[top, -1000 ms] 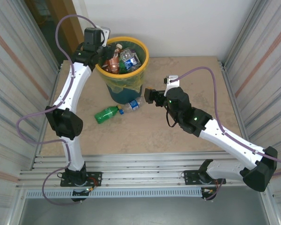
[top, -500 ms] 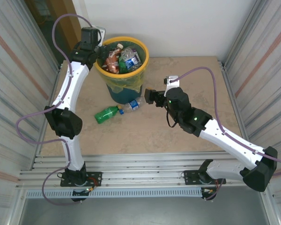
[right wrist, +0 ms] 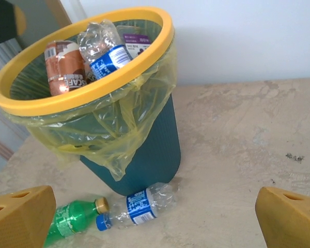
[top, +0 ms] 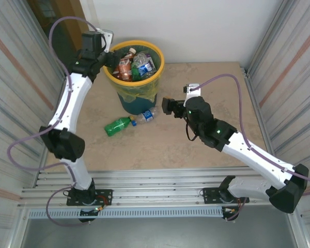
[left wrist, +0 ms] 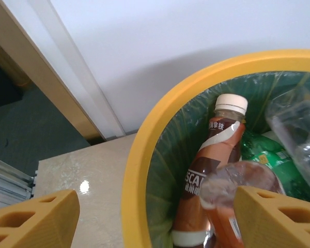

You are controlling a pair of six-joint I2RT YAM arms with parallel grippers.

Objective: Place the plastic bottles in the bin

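Note:
The bin (top: 158, 66) stands at the back of the table with several plastic bottles inside. My left gripper (top: 108, 58) hovers at its left rim, open, with nothing between the fingers. In the left wrist view the yellow rim (left wrist: 137, 170) runs between the spread fingers. Inside lie a brown coffee bottle (left wrist: 217, 150) and an orange-brown bottle (left wrist: 240, 181) beside the right finger (left wrist: 279, 219). On the table in front of the bin lie a green bottle (top: 117, 125) (right wrist: 72, 221) and a clear blue-labelled bottle (top: 146, 115) (right wrist: 142, 205). My right gripper (top: 167, 106) is open, to the right of them.
Corrugated metal walls (top: 15, 103) close in both sides of the beige table (top: 160, 150). A white wall stands behind the bin. A metal rail (top: 160, 183) runs along the near edge by the arm bases.
My left gripper has opened wider and drawn back from over the bin to its left rim, leaving the orange-brown bottle inside. The right arm has hardly moved.

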